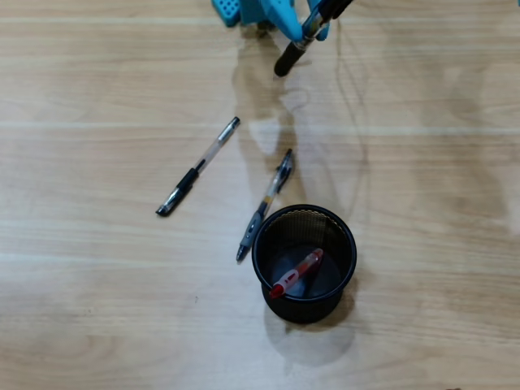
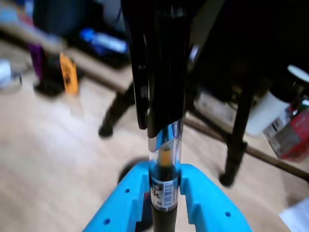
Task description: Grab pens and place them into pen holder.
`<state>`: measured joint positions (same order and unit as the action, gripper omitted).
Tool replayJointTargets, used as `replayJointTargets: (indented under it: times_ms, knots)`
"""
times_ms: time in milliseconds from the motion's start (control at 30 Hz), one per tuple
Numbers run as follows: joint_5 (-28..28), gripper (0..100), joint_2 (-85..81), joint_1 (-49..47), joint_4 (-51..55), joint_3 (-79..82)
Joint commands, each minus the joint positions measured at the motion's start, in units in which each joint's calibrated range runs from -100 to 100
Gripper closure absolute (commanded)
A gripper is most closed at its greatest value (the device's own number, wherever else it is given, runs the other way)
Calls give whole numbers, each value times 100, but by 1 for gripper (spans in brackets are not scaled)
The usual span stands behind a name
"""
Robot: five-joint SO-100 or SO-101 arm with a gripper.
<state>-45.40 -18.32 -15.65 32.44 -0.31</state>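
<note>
My blue gripper is at the top edge of the overhead view, shut on a clear pen with black ends that hangs raised above the table. In the wrist view the gripper clamps that pen's barrel between its blue fingers. The black mesh pen holder stands lower right of centre, with a red and clear pen lying inside. Two pens rest on the table: a clear one with black ends to the left, and one with a grey sleeve close beside the holder's rim.
The wooden table spreads all round. In the wrist view, black furniture legs and a white cup show in the room beyond.
</note>
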Motion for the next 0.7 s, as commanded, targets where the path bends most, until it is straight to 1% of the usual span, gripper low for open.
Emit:
replayJointTargets:
  times_ms: [0,133,233,300,500,633,667]
  knots:
    - [-446,98,-238,-119,-1759,549]
    - [-939,98,-222,-119,-3489,1613]
    - [-1142,98,-188,-46,-4367,2208]
    - [-1218,98,-146,-10,-4583,2415]
    - [-1233,98,383,271,-4652,2388]
    - [-1401,98,1139,390,-4652,1919]
    - [-1472,98,1643,408,-4652,1550]
